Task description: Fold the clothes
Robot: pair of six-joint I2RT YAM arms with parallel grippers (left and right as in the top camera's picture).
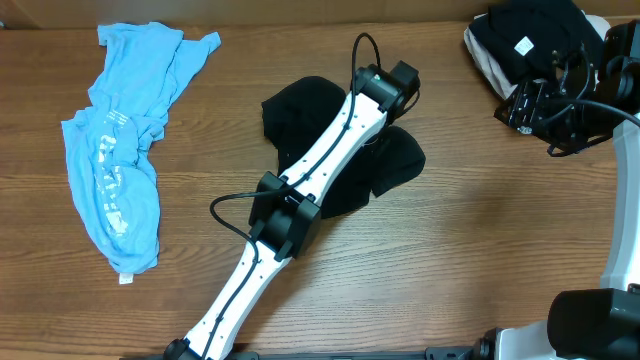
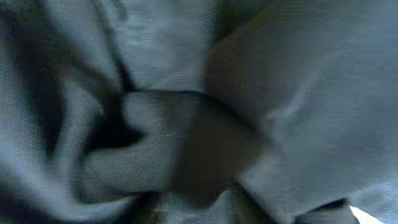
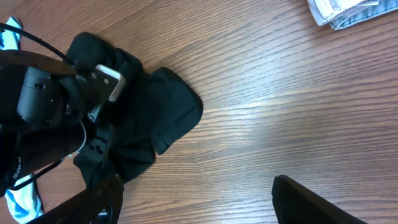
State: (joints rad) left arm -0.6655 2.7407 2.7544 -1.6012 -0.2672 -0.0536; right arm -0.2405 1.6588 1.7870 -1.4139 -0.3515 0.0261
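A crumpled black garment (image 1: 340, 165) lies in the middle of the wooden table and also shows in the right wrist view (image 3: 168, 112). My left gripper (image 1: 385, 100) is pressed down into its middle. Its fingers are hidden; the left wrist view shows only close, blurred fabric (image 2: 186, 124). A crumpled light blue shirt (image 1: 125, 150) lies at the far left. My right gripper (image 3: 198, 182) is open and empty, raised above bare table at the right, well apart from the black garment; it also shows in the overhead view (image 1: 530, 100).
A stack of folded dark and light clothes (image 1: 530, 40) sits at the back right corner, next to my right arm; its corner shows in the right wrist view (image 3: 342, 12). My left arm (image 1: 300, 190) stretches diagonally across the black garment.
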